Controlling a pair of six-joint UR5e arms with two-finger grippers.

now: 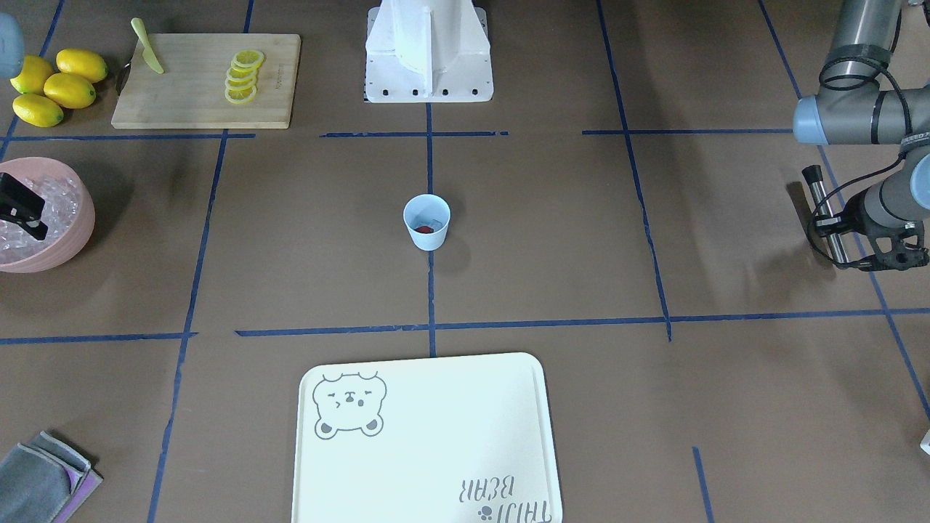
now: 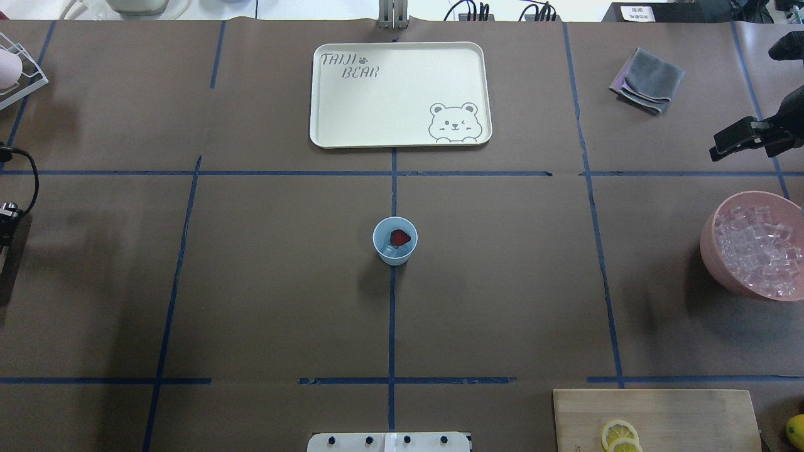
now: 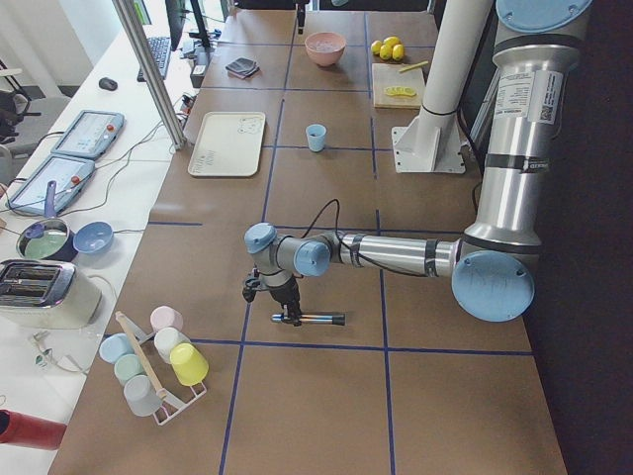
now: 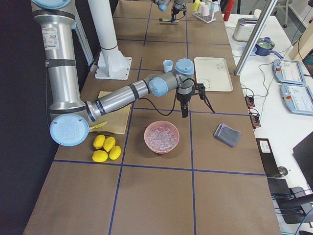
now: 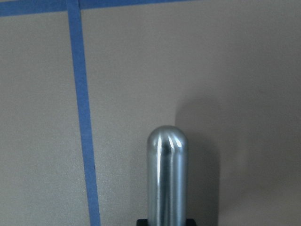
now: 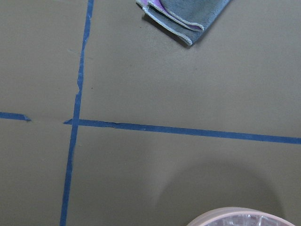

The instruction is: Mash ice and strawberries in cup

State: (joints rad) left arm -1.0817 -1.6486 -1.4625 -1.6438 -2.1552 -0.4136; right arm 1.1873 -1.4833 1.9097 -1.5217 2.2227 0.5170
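Polished steel fills the bottom of the left wrist view: a round-ended muddler (image 5: 167,179), carried above bare brown paper. The left gripper (image 1: 846,250) is clamped on its lower part, well out at 9 o'clock from the cup (image 1: 427,241) as the overhead camera sees the table.

That cup stands upright and alone at the table's centre, on a blue tape line. Inside lie one red strawberry (image 2: 400,237) and, touching it on the 7 o'clock side, a pale piece of ice (image 2: 389,251).

The cup looks thin, light and narrow at the base, so it would likely skid or tip under a downward push. A steadying hold on the outer wall about mid-height, from the 3 o'clock side, seems wise. The berry should crush easily. The ice is probably hard and slick and may slip aside or jump out.

The right gripper (image 2: 719,149) hangs near the 12 o'clock rim of a pink bowl (image 2: 708,257) heaped with more cubes. Its jaws are wide apart.

Nothing stands between either arm and the cup. A bear-printed tray (image 2: 389,100) lies at 12 o'clock, a folded grey cloth (image 2: 647,80) at 2 o'clock and a cutting board (image 2: 678,414) with lemon slices (image 2: 619,434) at 5 o'clock, all well apart from it.
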